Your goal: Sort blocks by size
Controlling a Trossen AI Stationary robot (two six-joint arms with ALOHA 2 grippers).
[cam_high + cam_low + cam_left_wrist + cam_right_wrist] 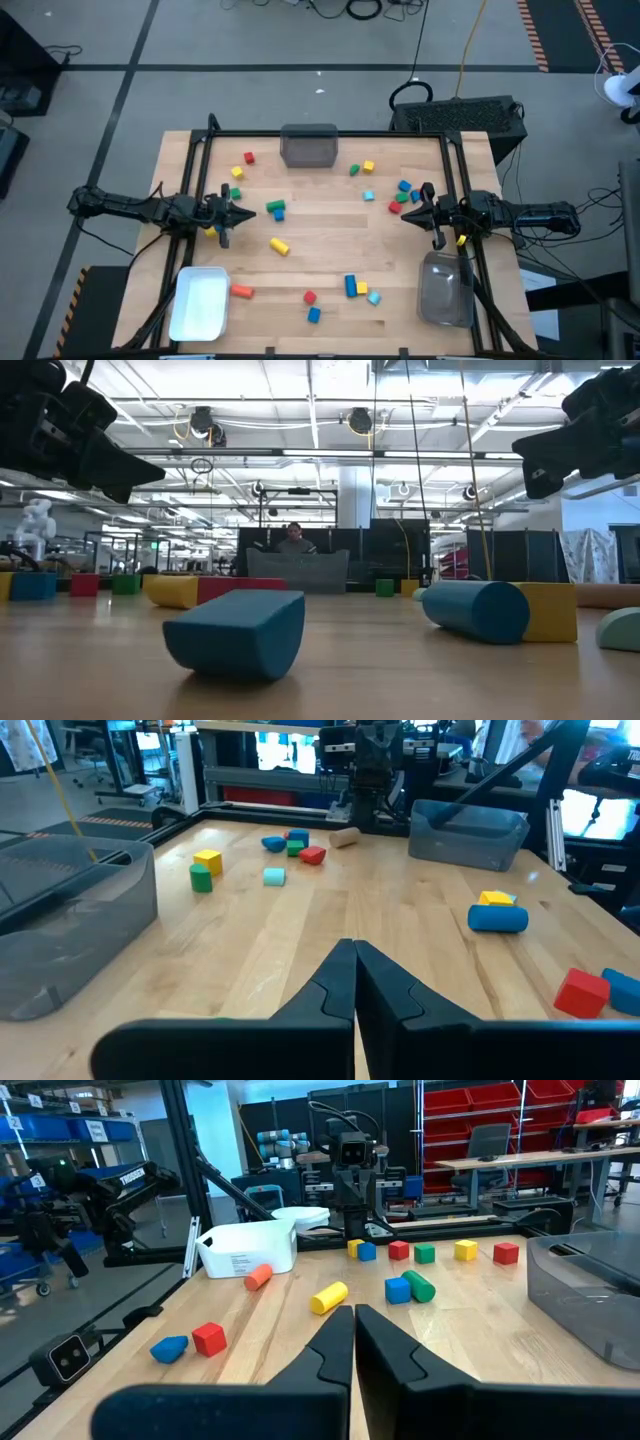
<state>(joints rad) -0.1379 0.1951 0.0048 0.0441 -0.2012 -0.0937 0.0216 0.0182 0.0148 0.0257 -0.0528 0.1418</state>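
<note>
Both hands shut, empty. Left hand (232, 212) sits just beside the green-and-blue blocks (276, 209); right hand (412, 213) adjoins the red-and-green blocks (398, 204).

Blocks (277, 245) scattered on table (330, 240); both tools closed, empty.

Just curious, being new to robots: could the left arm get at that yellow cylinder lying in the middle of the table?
Probably yes. The yellow cylinder lies on bare wood just ahead of the shut left gripper, with nothing between them; the nearest blocks, a green and blue pair, sit off to one side.
</note>
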